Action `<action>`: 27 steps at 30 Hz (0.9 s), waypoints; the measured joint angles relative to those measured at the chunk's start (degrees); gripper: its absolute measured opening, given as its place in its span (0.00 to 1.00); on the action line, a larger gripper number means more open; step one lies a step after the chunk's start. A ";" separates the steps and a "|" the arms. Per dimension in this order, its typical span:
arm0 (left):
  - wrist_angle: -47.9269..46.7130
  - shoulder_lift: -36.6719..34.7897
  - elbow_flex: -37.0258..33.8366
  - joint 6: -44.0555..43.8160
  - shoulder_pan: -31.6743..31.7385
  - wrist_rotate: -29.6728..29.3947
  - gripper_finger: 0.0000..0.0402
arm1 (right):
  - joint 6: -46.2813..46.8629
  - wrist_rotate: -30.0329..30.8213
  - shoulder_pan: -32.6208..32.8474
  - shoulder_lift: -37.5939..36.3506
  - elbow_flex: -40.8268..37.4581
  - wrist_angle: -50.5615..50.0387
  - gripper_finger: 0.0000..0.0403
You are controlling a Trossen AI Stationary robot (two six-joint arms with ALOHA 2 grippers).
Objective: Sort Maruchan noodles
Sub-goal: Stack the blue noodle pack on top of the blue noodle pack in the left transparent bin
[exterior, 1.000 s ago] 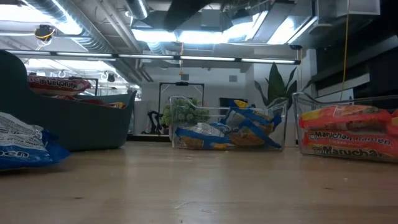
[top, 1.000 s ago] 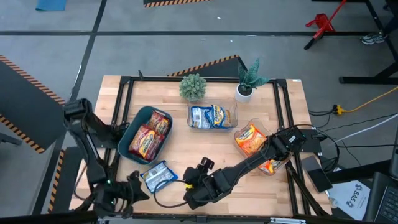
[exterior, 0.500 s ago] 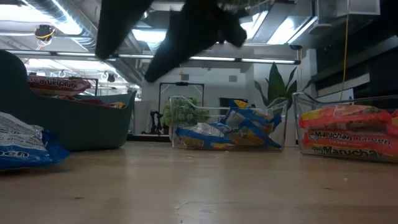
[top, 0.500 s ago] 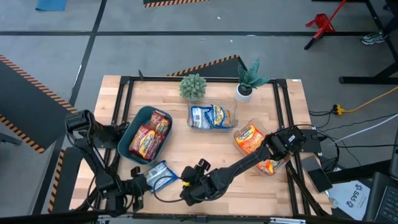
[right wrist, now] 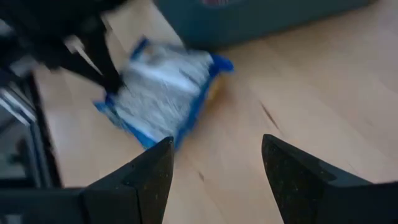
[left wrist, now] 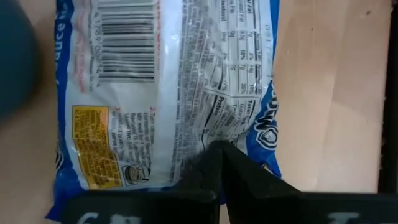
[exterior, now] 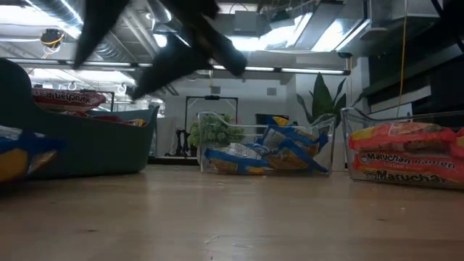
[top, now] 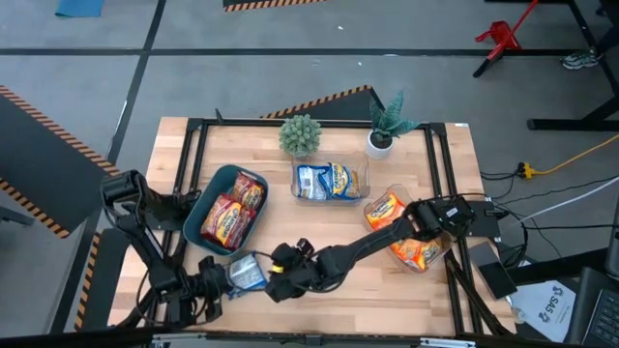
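High view: wooden surface [top: 319, 227] centre frame. Lower left, the left gripper [top: 224, 279] has its fingers pinched on a corner of one blue-and-white packet [top: 248, 274]. The right gripper [top: 275, 283] is just right of that packet, fingers spread, holding nothing. Dark teal bin [top: 200, 215], left of centre, holds two red-brown packets [top: 232, 211]. One clear tub [top: 360, 179] at centre holds blue-and-white packets; a second clear tub [top: 443, 253] at right holds two orange packets [top: 389, 210]. Two potted plants [top: 300, 135] stand at the upper edge.

Low view: blurred arm crosses upper left; bin at left, both tubs centre and right.

Left wrist view: fingertips [left wrist: 214, 168] pressed together on the packet's edge, its barcode side showing.

Right wrist view: two spread fingers [right wrist: 152, 171] in the foreground, packet beyond, apart from them.
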 joint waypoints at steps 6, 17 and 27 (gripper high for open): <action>5.04 -0.13 -2.54 -0.61 0.00 -0.75 0.00 | 1.53 1.74 -0.81 0.00 0.02 5.09 0.56; 5.36 0.00 -2.77 -0.54 0.06 -0.61 0.00 | 4.27 -4.49 -3.00 6.09 -0.02 15.61 0.58; 5.36 0.06 -2.81 -0.16 0.22 -0.75 0.00 | 6.21 -7.83 -4.09 8.20 -0.04 20.55 0.80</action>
